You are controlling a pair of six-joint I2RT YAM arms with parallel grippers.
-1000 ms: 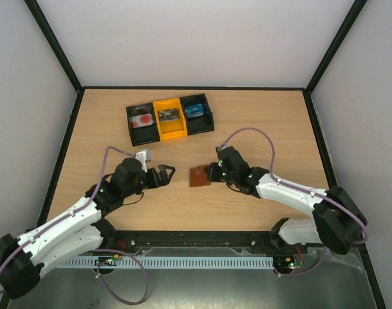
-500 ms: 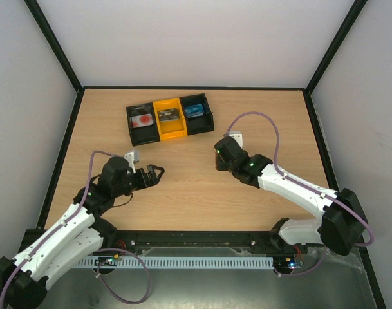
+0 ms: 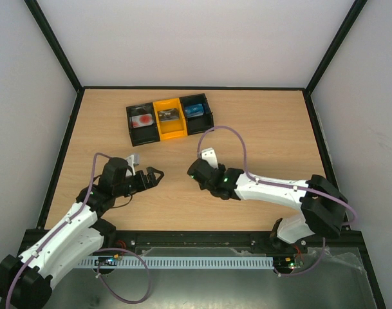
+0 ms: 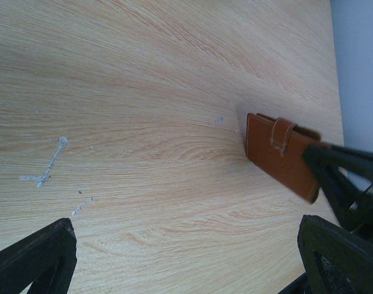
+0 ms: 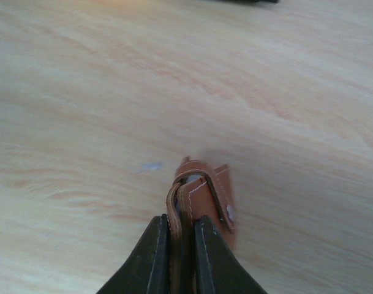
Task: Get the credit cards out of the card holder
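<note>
Very little of this job is done, as I judge it: the card holder is folded shut, its small tab strapped over the open edge and fastened with a stud, and I see no credit cards poking out of it or lying on the table. My right claw is clamped on the holder, both fingers pinching the folded leather from either side, so it stands on edge pointing away from my wrist. It sits low over the middle of the table, toward the near side, though whether its far end touches the wood I cannot tell. My left claw is spread wide and empty, hovering near the tabletop and facing the holder from a short way off. What is left is nearly all of it: undo the tab, open the fold, draw each card out. The holder is reddish-brown leather with pale stitching along its seams, a slim, smooth slab (the inner panels are hidden while it stays closed). The black-and-yellow tray sits well apart at the back, and what its bins hold is too small to tell.
</note>
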